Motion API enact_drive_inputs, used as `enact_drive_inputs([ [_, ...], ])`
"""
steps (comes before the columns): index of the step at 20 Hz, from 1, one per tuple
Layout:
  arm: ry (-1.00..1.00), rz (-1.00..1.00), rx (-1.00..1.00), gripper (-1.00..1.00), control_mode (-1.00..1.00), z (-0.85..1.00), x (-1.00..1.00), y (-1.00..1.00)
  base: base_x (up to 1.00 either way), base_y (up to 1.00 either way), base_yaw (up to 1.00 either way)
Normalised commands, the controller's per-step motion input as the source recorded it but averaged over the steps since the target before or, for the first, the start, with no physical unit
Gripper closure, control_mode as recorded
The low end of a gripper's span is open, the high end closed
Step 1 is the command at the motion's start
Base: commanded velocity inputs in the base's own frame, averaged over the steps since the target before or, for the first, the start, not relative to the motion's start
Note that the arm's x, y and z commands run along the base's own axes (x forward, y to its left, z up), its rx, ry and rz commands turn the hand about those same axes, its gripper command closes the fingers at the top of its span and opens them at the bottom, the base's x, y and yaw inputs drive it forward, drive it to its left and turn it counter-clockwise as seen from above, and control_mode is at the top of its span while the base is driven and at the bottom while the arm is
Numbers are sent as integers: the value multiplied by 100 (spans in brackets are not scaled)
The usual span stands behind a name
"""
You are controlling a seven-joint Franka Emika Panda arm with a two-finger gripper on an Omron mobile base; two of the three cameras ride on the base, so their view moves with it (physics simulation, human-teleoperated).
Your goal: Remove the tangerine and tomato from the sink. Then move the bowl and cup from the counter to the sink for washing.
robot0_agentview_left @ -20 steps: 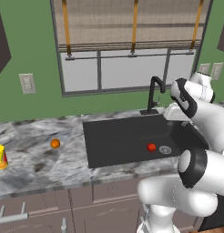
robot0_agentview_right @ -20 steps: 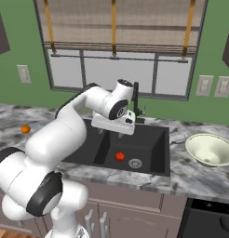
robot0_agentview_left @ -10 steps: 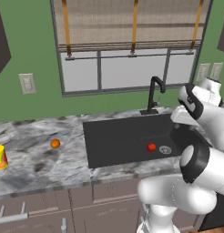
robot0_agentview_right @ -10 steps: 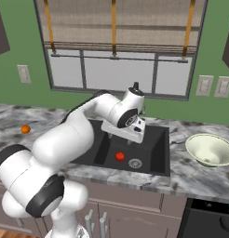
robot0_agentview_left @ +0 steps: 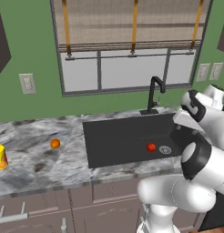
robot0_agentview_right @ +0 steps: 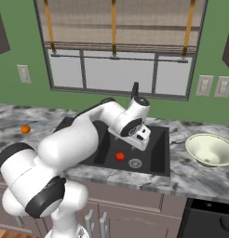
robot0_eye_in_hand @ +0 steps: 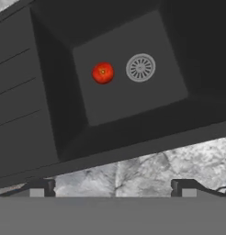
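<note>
Tomato (robot0_eye_in_hand: 102,73) beside drain (robot0_eye_in_hand: 140,67) in sink (robot0_eye_in_hand: 36,114); arm reaching over basin, fingers (robot0_eye_in_hand: 112,187) spread wide, empty; no legible writing

The sink (robot0_agentview_left: 127,141) was set into the table (robot0_agentview_left: 36,164), with the faucet (robot0_agentview_left: 153,93) at its back edge under the window (robot0_agentview_right: 116,72). The tomato (robot0_eye_in_hand: 103,73) lay in the sink just beside the drain (robot0_eye_in_hand: 140,67). The tangerine (robot0_agentview_left: 55,144) sat on the table left of the sink, the cup (robot0_agentview_left: 0,157) further left. The bowl (robot0_agentview_right: 210,149) stood on the table right of the sink. The gripper (robot0_eye_in_hand: 115,186) hung over the sink's right part, above the tomato.
</note>
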Motion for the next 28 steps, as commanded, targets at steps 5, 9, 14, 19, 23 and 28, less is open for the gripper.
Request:
enact_drive_inputs([
  [5,-4,-7,10,-100,-100,-18,26,-2,0,0,0],
  [9,0,0,7,-100,-100,-14,32,-1,0,0,0],
  [14,0,0,1,-100,-100,-10,28,-2,0,0,0],
  [19,1,0,0,-100,-100,-18,24,-5,0,0,0],
  [23,1,0,0,-100,-100,-26,14,-3,0,0,0],
  [28,0,0,0,-100,-100,-24,19,0,0,0,0],
])
